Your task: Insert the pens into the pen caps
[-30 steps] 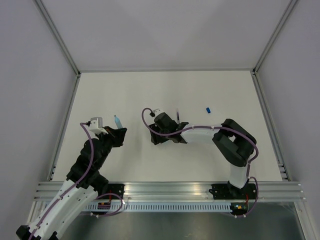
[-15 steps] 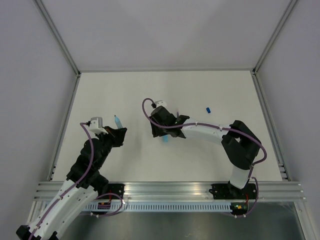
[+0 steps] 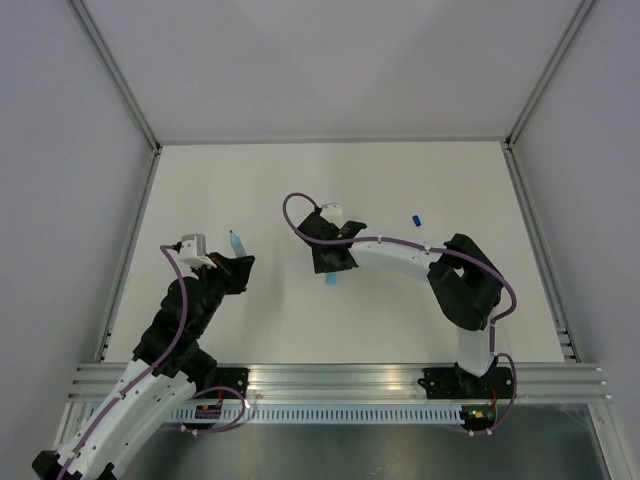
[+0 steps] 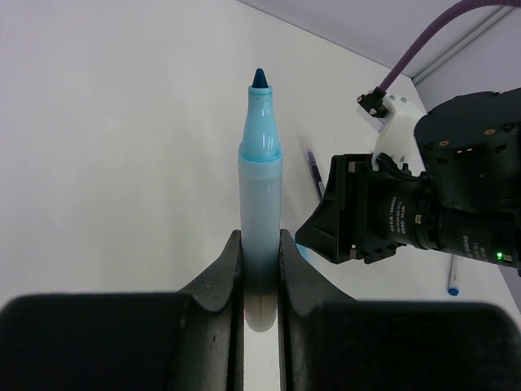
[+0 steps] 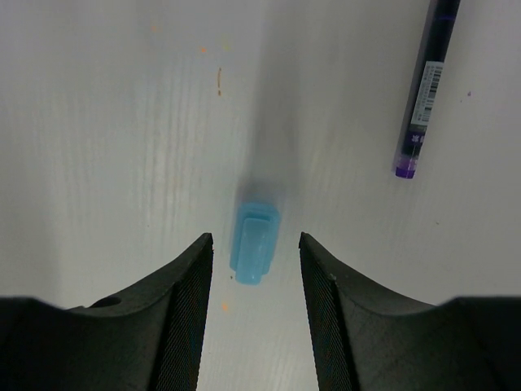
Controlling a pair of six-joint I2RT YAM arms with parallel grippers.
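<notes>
R gripper (image 5: pixel 254 241): jaws apart, nothing held, straddling sky-blue cap (image 5: pixel 255 243), which lies flat on table (image 5: pixel 98 122). Cap sits right betw the fingertips w/ a sliver of table showing each side, so no contact that I can see.

Key relation: cap's long axis runs approx 12–6 in R wrist view, far end leaning a hair toward 1. Jaws close along 9–3, so a squeeze would land across its short width. Judgement: lineup looks good for a pinch, little correction needed.

Top view: cap pokes out at 6 o'clock from under the R arm (image 3: pixel 400 262) wrist; the fingers themselves are hidden there. R arm is by far the nearer. L arm (image 3: pixel 185 310) is well apart, at 9 o'clock from cap.

L gripper (image 4: pixel 260 244): clamped on marker (image 4: pixel 260 195), which has a pale barrel, sky-blue neck and dark tip pointing 12 in its own view. No cap on it. Rear of barrel buried betw the fingers.

Others: dark pen (image 5: pixel 426 85) w/ barcode label lies at 1–2 o'clock from cap, apart from it and roughly parallel, purple end toward 6. Also dark blue cap (image 3: pixel 416 218), at about 2 o'clock from the R wrist in top view, well apart.

Unclear:
- Which end of the sky-blue cap is open: can't tell.
- Fingertip height above table: can't tell.
- Grey blur at 12 of cap: prob shadow.
</notes>
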